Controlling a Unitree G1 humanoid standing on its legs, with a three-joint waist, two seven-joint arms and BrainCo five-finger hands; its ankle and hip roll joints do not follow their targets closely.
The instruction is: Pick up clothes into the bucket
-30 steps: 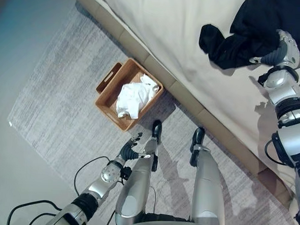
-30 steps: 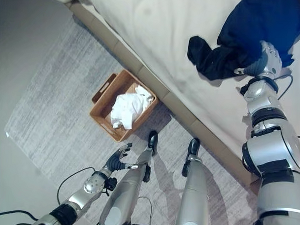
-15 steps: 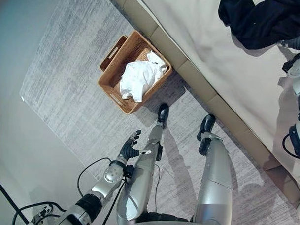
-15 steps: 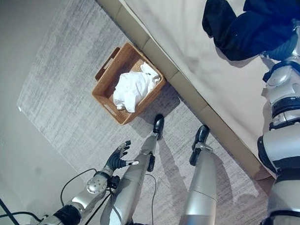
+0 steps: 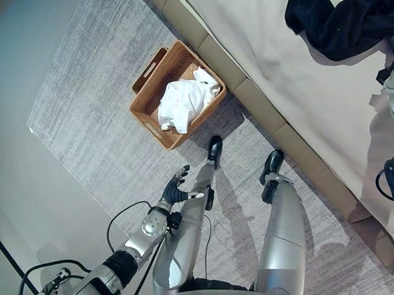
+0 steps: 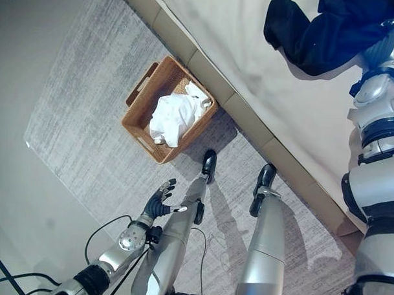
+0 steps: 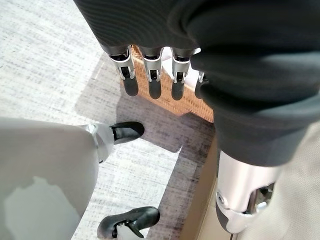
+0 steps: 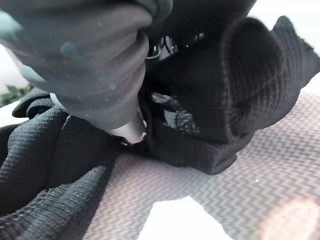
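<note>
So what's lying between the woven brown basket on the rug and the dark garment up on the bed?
In the left eye view, between the woven brown basket and the dark garment lie the tan bed frame edge and bare cream bedsheet.

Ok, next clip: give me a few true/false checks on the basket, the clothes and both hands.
1. The basket holds a white garment. True.
2. The basket sits on the bed. False: it is on the rug, beside the bed.
3. A dark garment lies on the bed. True.
4. The left hand grips the white garment. False: it hangs open above the rug, holding nothing.
5. The right hand is at the basket. False: it is buried in the dark garment.
</note>
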